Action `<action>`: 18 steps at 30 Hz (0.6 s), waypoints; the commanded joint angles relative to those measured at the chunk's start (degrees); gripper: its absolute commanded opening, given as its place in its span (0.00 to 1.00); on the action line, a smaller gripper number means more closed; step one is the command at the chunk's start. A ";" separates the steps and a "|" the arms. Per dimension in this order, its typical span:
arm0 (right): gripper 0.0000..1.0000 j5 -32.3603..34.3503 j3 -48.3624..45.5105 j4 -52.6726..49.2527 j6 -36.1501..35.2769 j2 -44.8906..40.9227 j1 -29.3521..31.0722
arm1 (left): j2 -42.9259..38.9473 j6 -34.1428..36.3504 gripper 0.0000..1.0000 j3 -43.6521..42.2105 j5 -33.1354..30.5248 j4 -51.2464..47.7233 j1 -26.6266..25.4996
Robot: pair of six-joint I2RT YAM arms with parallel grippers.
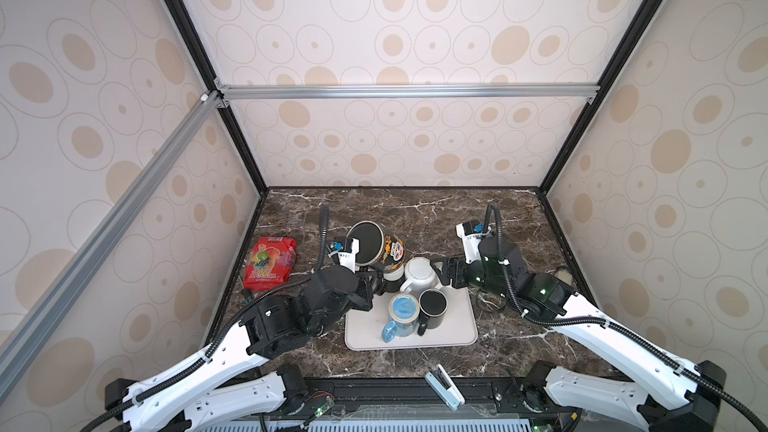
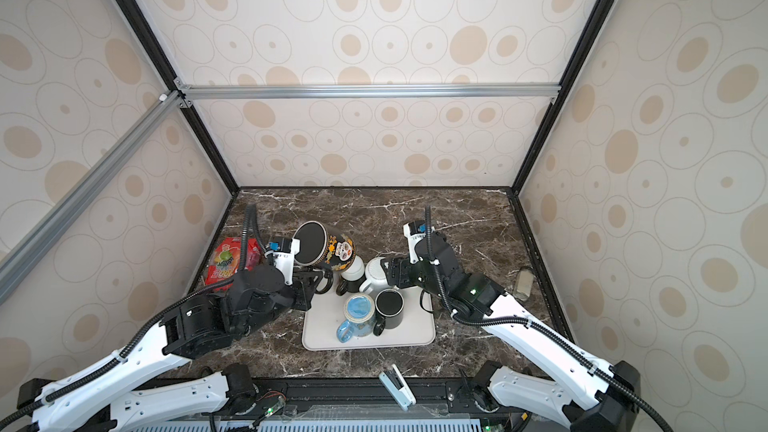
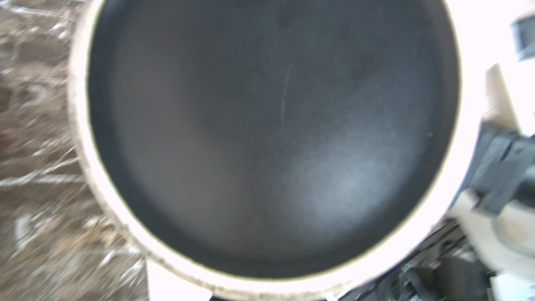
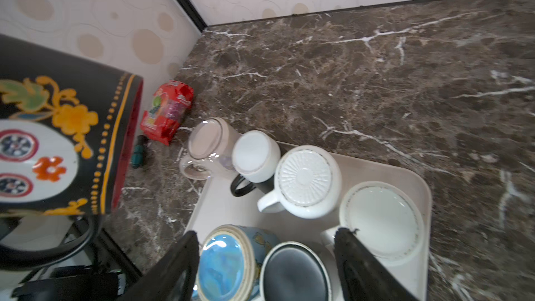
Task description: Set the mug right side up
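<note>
A big black mug (image 1: pixel 376 243) painted with flowers and a skull hangs in the air above the tray's far left corner. It is tipped, its dark base facing up and left, and that base (image 3: pixel 272 117) fills the left wrist view. In the right wrist view the mug (image 4: pixel 58 140) shows its red-lined mouth turned sideways. My left gripper (image 1: pixel 371 282) is shut on the mug at its handle (image 2: pixel 322 281). My right gripper (image 4: pixel 269 264) is open over the tray's upside-down mugs, holding nothing, beside a white ribbed mug (image 1: pixel 419 274).
A beige tray (image 1: pixel 457 326) holds upside-down mugs: blue (image 1: pixel 403 310), black (image 1: pixel 433 304) and a black-and-white one (image 4: pixel 256 154). A clear glass mug (image 4: pixel 207 143) stands on the tray. A red snack packet (image 1: pixel 270 261) lies left, and a white-blue stapler (image 1: pixel 444 386) at the front edge.
</note>
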 commanded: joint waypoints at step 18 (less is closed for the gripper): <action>0.65 -33.76 -9.62 52.64 21.76 4.19 -5.75 | 0.30 -5.74 0.00 -7.12 25.15 51.84 14.87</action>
